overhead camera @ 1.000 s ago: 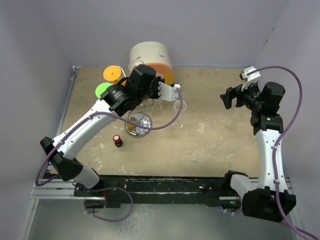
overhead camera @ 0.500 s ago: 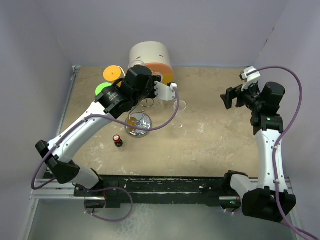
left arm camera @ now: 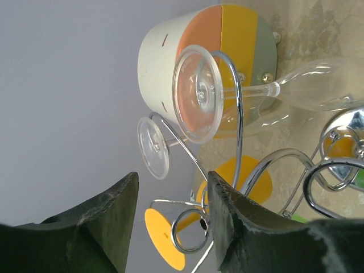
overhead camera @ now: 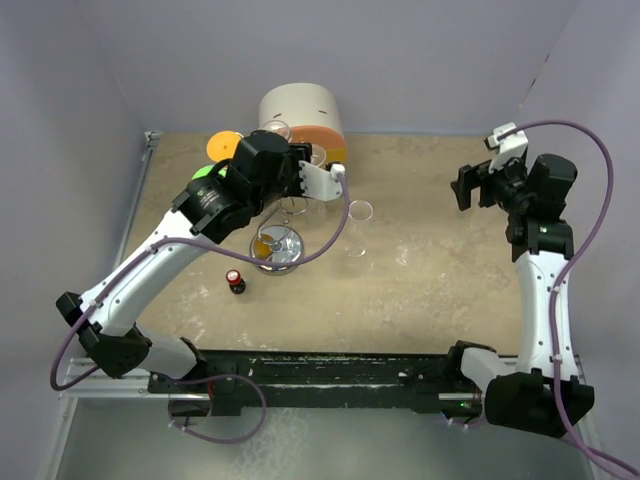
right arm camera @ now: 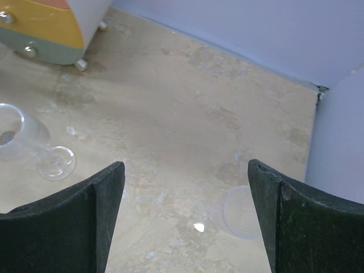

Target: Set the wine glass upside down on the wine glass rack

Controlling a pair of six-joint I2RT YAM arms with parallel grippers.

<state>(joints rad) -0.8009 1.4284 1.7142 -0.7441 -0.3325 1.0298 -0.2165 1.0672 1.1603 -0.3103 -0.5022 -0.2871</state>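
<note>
The left pincer [left arm camera: 170, 227] stands partly open, nothing between its dark fingers [left arm camera: 102, 227], which fill the bottom of the wrist view. Right in front of it is the wine glass [left arm camera: 196, 94]. Its round foot is caught in a curled arm of the wine glass rack [overhead camera: 277, 250], and its stem runs toward the right of the frame, bowl on the side of the shiny base, so it hangs upside down. It is apart from the fingers. A second glass [left arm camera: 153, 147], smaller in the frame, hangs the same way a little lower left. Behind both is the white-and-orange drum [left arm camera: 170, 51].

From above, the rack is left of centre, with an orange disc [overhead camera: 225, 146] toward the upper left and a small red-capped bottle [overhead camera: 236, 281] just below the base.

The right pincer [right arm camera: 185, 222], upper right in the overhead view, is spread wide and empty over the mottled surface [right arm camera: 170, 114]. A clear glass stands upright at the left edge of its view.
</note>
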